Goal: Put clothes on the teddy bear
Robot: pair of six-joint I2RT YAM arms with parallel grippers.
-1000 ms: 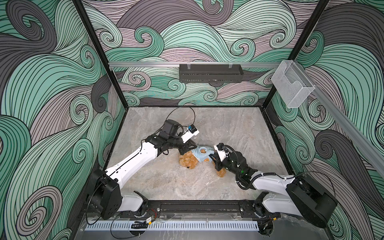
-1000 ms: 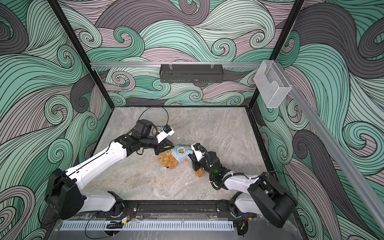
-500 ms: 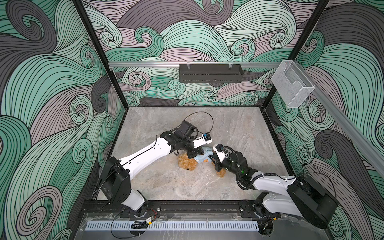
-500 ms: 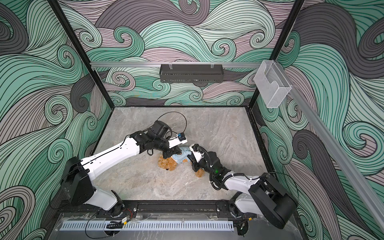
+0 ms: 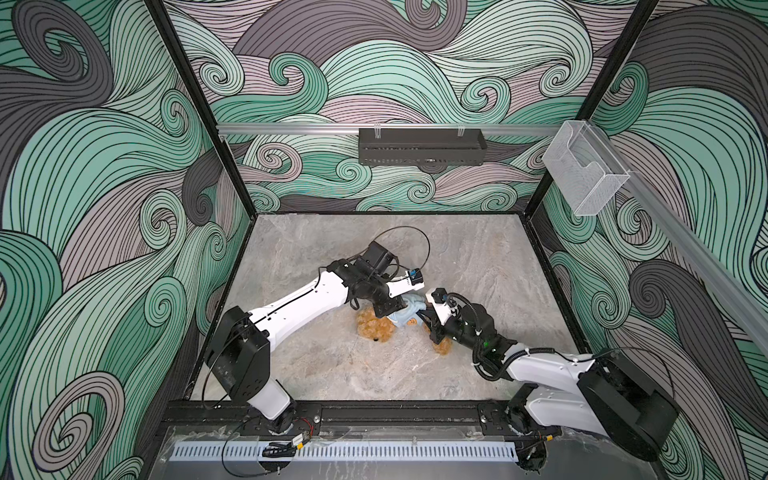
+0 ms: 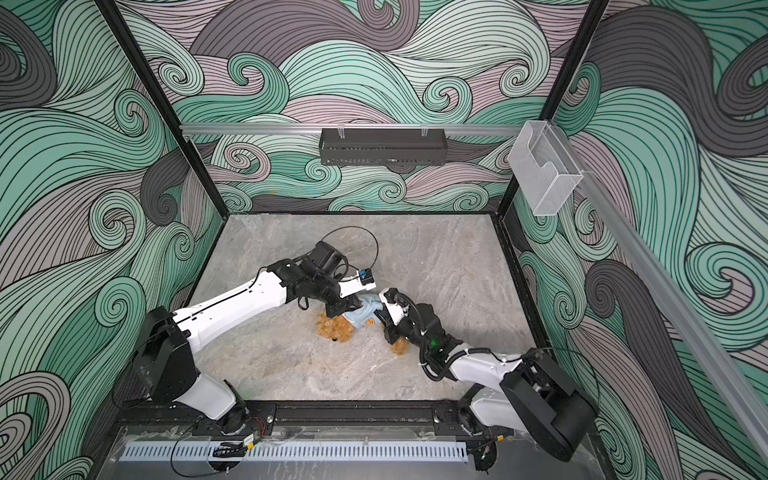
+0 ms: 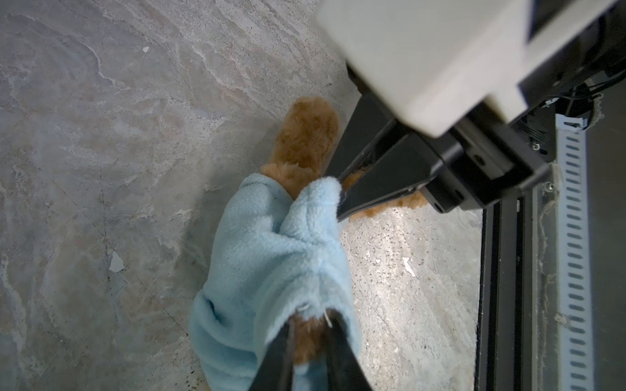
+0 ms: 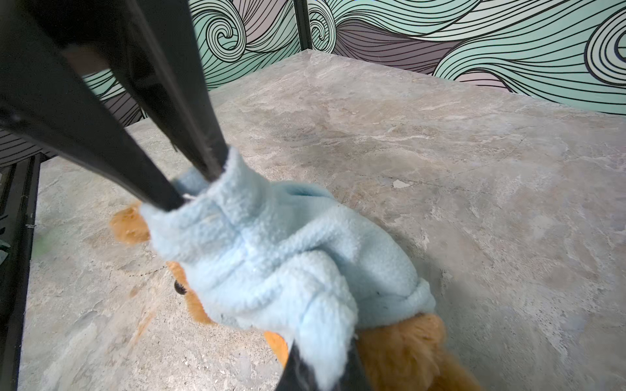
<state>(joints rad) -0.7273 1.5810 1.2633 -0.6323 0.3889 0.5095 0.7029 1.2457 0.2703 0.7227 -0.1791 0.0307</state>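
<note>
Slip risk: I am pinching a fold of the light-blue fleece garment (image 7: 271,254) in my right gripper (image 8: 325,372), jaws pressed together on it. The bite is looking shallow, so I am judging that a hard pull could tug the hem free.
Drag risk: the teddy bear (image 5: 374,328) is looking light and is lying loose on the table (image 5: 478,257). If I am pulling the fleece sideways, the whole bear may slide along with it instead of going deeper in.
Snag risk: my left gripper (image 7: 311,321) is sitting at a garment opening, jaws narrowly parted, with brown fur and the fleece edge between them. I cannot tell whether I am gripping or only flanking. Backing out carelessly could hook that edge and peel it off the fur.
Collision risk: my two grippers are working near each other across the small garment, so any inward move is risking finger-to-finger contact.
Bear's place: it is lying on the table between my grippers, its torso wrapped in the fleece.
Bear against left gripper: its bare head is poking out just beside my left gripper, on the near-left side in both top views.
Bear against right gripper: a bare leg is sticking out of the fleece right by my right gripper, partly beneath that wrist.
</note>
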